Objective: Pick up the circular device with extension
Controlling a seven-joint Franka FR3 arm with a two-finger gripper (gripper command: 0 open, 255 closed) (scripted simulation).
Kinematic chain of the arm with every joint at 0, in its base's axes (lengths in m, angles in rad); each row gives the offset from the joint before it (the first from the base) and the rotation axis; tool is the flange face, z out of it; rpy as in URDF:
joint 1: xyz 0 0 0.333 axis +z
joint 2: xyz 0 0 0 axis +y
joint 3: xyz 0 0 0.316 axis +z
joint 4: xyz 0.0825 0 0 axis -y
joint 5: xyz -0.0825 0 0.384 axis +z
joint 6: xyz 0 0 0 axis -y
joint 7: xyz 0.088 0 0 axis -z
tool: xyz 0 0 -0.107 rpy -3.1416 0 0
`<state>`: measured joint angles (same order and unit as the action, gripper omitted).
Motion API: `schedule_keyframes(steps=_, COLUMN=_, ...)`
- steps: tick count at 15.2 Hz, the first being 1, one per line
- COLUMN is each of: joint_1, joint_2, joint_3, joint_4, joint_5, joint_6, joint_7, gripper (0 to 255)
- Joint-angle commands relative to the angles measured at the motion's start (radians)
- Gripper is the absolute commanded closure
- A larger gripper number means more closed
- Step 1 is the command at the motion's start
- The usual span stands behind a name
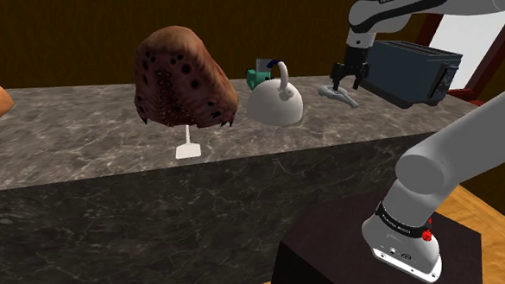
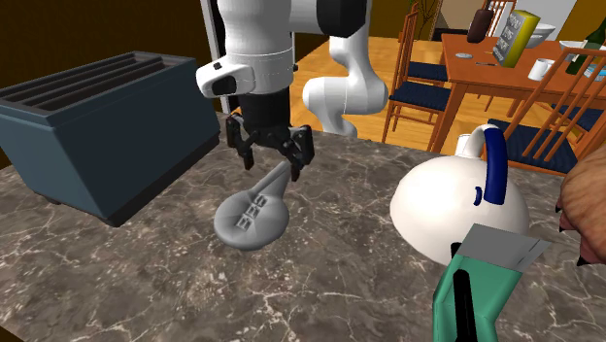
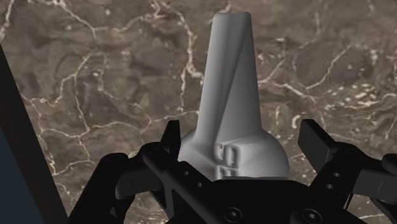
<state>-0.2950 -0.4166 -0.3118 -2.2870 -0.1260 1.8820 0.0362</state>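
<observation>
The circular device (image 2: 251, 218) is a grey disc with a tapering extension, lying on the dark marble counter (image 2: 320, 282). In the shoulder view the device (image 1: 341, 97) lies just left of the toaster. My black gripper (image 2: 270, 160) hangs directly above the extension end, open, its fingers astride it without touching. In the wrist view the device (image 3: 232, 108) lies between the spread fingers of the gripper (image 3: 243, 145), round part nearest the hand and extension pointing away. The gripper (image 1: 346, 80) points straight down at the counter.
A dark blue toaster (image 2: 97, 126) stands close beside the gripper. A white kettle (image 2: 452, 209) with a blue handle and a teal object (image 2: 481, 287) sit on the other side. A brown lumpy object (image 1: 184, 74) and a small white piece (image 1: 187, 150) lie further along the counter.
</observation>
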Motion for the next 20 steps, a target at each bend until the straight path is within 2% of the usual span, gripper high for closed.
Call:
schedule_keyframes(steps=1, joint_1=-0.004, joint_2=0.010, joint_3=-0.007, joint_4=-0.015, joint_5=-0.002, joint_6=0.027, joint_7=0.001, gripper=0)
schedule_keyframes(steps=6, joint_1=-0.006, joint_2=0.027, joint_3=-0.016, joint_4=-0.077, joint_5=-0.005, joint_6=0.105, joint_7=0.000, gripper=0)
schedule_keyframes(steps=8, joint_1=-0.006, joint_2=0.027, joint_3=-0.016, joint_4=-0.077, joint_5=-0.005, joint_6=0.105, joint_7=0.000, gripper=0)
schedule_keyframes(steps=9, joint_1=-0.006, joint_2=0.027, joint_3=-0.016, joint_4=-0.077, joint_5=-0.004, joint_6=0.106, joint_7=0.000, gripper=255)
schedule_keyframes(steps=18, joint_1=-0.006, joint_2=0.027, joint_3=-0.016, joint_4=-0.077, joint_5=-0.005, joint_6=0.105, joint_7=0.000, gripper=255)
schedule_keyframes(steps=20, joint_1=-0.005, joint_2=0.020, joint_3=-0.012, joint_4=-0.055, joint_5=-0.004, joint_6=0.077, joint_7=0.000, gripper=255)
